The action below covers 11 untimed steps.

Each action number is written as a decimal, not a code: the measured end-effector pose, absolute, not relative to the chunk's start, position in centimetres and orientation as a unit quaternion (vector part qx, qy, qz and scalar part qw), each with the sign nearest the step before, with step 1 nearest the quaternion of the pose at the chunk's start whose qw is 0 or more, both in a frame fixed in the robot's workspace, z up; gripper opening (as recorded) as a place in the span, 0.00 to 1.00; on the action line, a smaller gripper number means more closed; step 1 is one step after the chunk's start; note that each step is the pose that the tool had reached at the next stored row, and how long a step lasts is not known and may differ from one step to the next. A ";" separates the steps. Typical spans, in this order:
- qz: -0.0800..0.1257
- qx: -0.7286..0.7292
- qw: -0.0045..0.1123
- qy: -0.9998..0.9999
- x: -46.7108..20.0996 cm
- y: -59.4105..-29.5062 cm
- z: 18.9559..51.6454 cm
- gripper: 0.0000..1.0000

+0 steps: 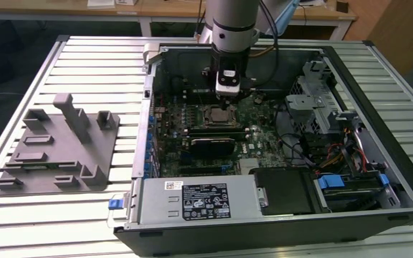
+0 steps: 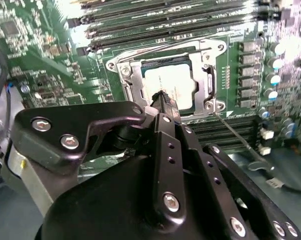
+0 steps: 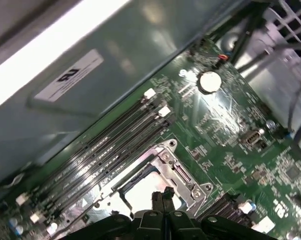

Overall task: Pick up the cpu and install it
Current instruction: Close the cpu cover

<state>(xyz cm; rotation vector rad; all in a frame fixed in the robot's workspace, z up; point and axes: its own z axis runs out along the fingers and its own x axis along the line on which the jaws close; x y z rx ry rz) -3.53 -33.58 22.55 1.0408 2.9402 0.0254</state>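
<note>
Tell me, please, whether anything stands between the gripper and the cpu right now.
Nothing visible does. In the second wrist view the cpu lies flat within the socket's metal frame, its silvery top bare. The gripper, fingers shut, hangs just over one edge of the cpu with nothing between them.

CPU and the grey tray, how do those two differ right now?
The cpu is a small, flat, silvery square; the grey tray is far bigger, matte grey, with upright posts. The cpu lies in the socket inside the computer case; the tray sits outside it on the slatted table, at the exterior view's left. Both lie flat and are greyish.
</note>
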 end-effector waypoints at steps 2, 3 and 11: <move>0.008 0.317 0.011 0.948 -3.5 -33.6 22.5 0.11; 0.008 0.308 0.011 0.951 -3.5 -33.6 22.5 0.11; 0.009 0.238 0.010 0.971 -3.5 -33.6 22.5 0.11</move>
